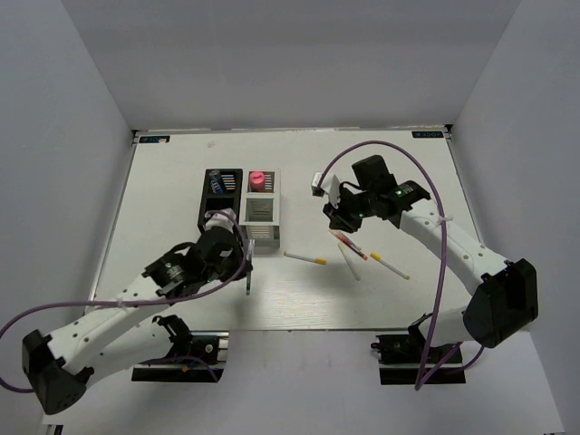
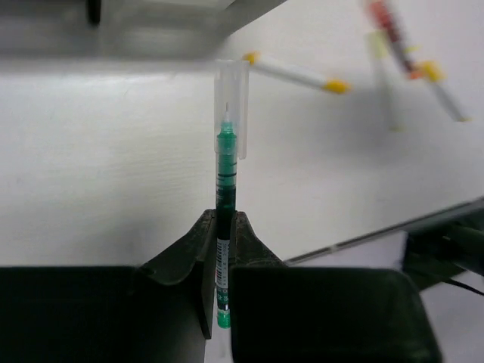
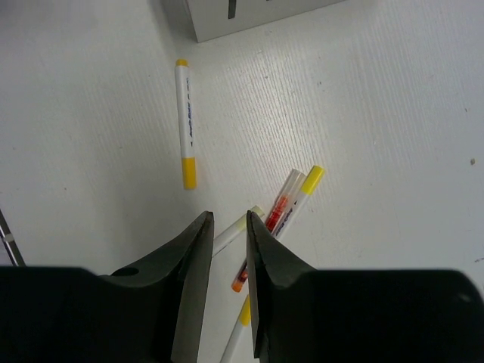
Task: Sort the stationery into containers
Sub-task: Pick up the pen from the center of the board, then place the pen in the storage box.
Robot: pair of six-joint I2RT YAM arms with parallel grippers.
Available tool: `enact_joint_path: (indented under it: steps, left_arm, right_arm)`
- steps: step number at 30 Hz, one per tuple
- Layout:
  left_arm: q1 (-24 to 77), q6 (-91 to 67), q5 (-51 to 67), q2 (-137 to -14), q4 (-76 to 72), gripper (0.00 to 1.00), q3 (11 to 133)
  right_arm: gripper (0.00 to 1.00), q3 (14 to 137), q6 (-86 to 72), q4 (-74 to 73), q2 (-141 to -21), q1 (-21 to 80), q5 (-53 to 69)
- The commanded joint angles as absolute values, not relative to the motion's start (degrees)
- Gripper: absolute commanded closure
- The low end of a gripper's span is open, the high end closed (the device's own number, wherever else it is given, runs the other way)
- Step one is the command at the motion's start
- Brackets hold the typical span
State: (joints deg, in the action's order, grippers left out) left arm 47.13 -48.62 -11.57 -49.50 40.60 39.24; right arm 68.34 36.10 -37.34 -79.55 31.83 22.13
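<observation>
Green pen (image 2: 224,162) in left gripper

Two arms work over a white table (image 1: 163,208) with pens and sorting boxes.
The left hand (image 1: 243,260), just near of the white box (image 1: 275,204) joined to a black box (image 1: 204,204), grips a thin dark pen (image 1: 248,281). A pink marker (image 1: 257,179) stands in the white box. The right hand (image 1: 342,217) hangs over a red pen (image 1: 349,245) among yellow-tipped sticks (image 1: 305,258).

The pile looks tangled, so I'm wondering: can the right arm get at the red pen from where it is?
Probably yes. The right gripper hangs open above the red pen, nothing between them; the yellow-tipped sticks lying against it could get pinched too.
</observation>
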Motion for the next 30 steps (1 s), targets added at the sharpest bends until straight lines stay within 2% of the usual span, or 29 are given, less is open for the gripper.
enact_joint_path:
  steps: [1,6,15,22,26,30]
  left_arm:
    - [47.5,-39.3,-9.2,-46.6,44.5,1.00,48.1]
    - [46.1,-39.3,-19.8,-46.6,39.7,1.00,54.9]
    - [44.7,-40.4,-51.2,-59.4,33.0,1.00,58.4]
    - [39.3,-38.0,-59.2,-64.0,29.4,1.00,59.8]
    - [36.0,-31.3,-57.0,-65.5,21.0,1.00,57.3]
    - [34.2,-31.4,-56.3,-72.1,21.0,1.00,57.8]
  right_arm:
    - [0.70,67.6,34.1,-35.1,-77.9,31.0,24.3]
    - [0.70,65.9,33.4,-33.8,-77.1,29.8,24.7]
    - [0.70,64.0,33.6,-33.3,-74.9,28.7,24.8]
    - [0.70,62.0,33.3,-31.9,-74.4,28.3,25.2]
    - [0.70,61.3,33.2,-31.2,-74.2,28.0,25.7]
    - [0.70,61.1,32.9,-31.0,-74.4,28.0,26.1]
